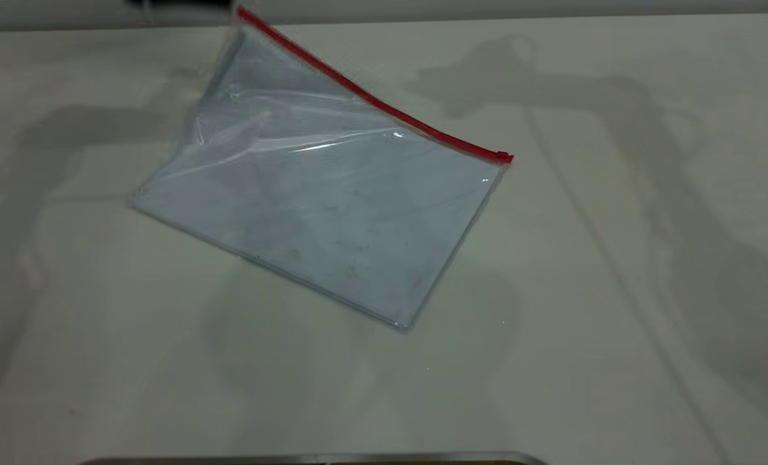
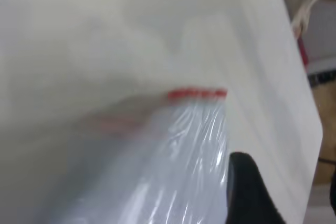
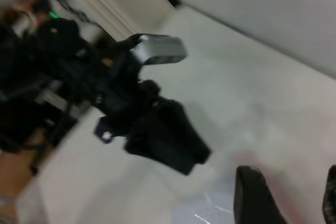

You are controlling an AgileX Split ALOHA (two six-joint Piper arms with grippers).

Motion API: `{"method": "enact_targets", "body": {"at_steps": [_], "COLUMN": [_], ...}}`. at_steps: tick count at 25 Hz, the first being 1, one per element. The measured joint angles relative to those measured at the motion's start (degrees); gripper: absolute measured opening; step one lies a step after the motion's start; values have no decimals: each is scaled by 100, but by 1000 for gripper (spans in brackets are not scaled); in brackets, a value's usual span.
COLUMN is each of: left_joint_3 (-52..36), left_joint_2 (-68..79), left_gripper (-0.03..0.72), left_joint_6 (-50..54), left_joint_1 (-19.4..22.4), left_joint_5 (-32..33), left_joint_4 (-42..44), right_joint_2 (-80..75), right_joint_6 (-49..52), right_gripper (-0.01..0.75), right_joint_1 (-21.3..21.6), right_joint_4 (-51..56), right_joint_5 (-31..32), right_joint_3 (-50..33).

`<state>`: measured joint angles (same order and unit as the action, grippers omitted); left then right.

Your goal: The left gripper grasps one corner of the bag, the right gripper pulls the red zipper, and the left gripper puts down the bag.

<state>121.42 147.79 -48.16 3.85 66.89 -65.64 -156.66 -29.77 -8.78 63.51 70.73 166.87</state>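
The bag (image 1: 319,206) is a clear bluish pouch lying slanted on the white table, with its far left corner lifted. The left gripper (image 1: 177,3) shows only as a dark strip at the top edge and is open near that corner. In the left wrist view one black jaw lies against the plastic of the bag (image 2: 157,171). The red zipper (image 1: 384,106) runs down the raised long edge to its slider tab (image 1: 503,157) at the right end. The right gripper (image 3: 291,198) is out of the exterior view; its jaws stand apart and empty above the table, facing the left gripper (image 3: 173,145).
The white table (image 1: 616,258) spreads around the bag, with arm shadows across it. A metal edge (image 1: 312,458) lies along the near side. The table's edge (image 2: 310,129) shows in the left wrist view, with clutter beyond it.
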Motion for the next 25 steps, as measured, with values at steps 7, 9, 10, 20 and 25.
{"method": "enact_targets", "body": {"at_steps": [7, 9, 10, 20, 25], "left_joint_3": [796, 818, 825, 860, 866], "left_joint_2": [-921, -1231, -1408, -3114, -3988], "left_gripper": [443, 443, 443, 443, 443], "left_joint_6": [732, 765, 779, 1240, 1630], "left_joint_1": [125, 125, 125, 125, 125], "left_joint_5": [0, 0, 0, 4, 4], "left_joint_4": [-67, -76, -76, 528, 965], "right_joint_2": [316, 419, 500, 1807, 2659], "right_joint_6": [216, 354, 425, 716, 1217], "right_gripper": [363, 363, 361, 354, 354], "right_joint_1": [-82, -120, -140, -151, -218], "right_joint_4": [919, 914, 895, 182, -1021], "right_joint_5": [0, 0, 0, 0, 0], "right_joint_3": [130, 130, 130, 130, 143]}}
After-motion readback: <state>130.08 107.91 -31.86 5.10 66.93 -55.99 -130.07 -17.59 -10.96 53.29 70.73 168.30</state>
